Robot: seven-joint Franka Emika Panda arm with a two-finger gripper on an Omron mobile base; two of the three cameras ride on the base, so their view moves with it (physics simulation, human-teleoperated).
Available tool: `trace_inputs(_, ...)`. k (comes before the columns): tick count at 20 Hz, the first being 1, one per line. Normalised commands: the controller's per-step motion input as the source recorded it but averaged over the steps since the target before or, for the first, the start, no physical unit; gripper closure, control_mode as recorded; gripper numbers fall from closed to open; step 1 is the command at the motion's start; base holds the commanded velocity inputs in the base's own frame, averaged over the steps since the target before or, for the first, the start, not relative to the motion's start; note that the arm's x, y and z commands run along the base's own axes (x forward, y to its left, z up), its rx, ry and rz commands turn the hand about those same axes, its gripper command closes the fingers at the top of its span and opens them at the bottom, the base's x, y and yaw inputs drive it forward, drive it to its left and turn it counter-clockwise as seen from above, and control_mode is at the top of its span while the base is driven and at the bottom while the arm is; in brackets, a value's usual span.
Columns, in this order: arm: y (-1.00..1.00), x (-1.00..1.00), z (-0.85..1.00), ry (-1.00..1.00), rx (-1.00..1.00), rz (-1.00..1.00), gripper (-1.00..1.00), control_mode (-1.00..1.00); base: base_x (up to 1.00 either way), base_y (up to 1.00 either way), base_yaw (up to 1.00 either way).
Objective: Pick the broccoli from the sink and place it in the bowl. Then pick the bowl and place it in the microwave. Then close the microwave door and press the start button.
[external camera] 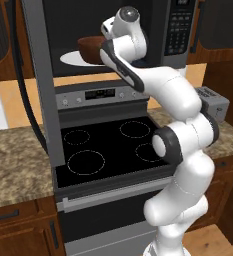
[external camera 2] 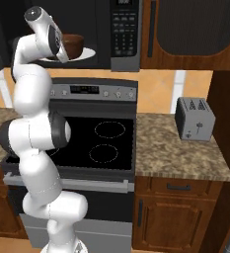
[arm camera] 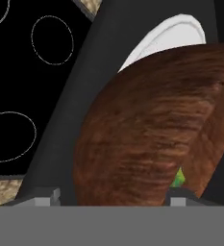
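One brown bowl (external camera 2: 73, 45) with broccoli (arm camera: 179, 178) sits on the microwave (external camera 2: 124, 29) turntable (external camera: 73, 58); whether the gripper is open or closed can't be told.

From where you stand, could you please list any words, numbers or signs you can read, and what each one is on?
Nothing here can be read.
Microwave keypad: rows of light marks on the buttons, too small to read.
Microwave display: pale characters, blurred.
Stove control panel: a clock display with pale marks, blurred.
Toaster: small marks on its front, no readable text.
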Motion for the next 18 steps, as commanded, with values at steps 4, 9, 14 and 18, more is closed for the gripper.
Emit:
trace_inputs(4,-0.03,-0.92,-0.05,-0.24,-0.06,0.06,-1.00,-1.00,0.00,0.00,0.00)
trace_inputs(9,-0.01,-1.00,-0.37,-0.13,-0.05,0.21,-1.00,-1.00,0.00,0.00,0.00)
trace_inputs(14,0.01,-1.00,-0.29,-0.08,0.00,0.21,-1.00,-1.00,0.00,0.00,0.00)
trace_inputs(18,0.30,-1.00,-0.26,-0.13,0.00,0.32,-1.00,-1.00,0.00,0.00,0.00)
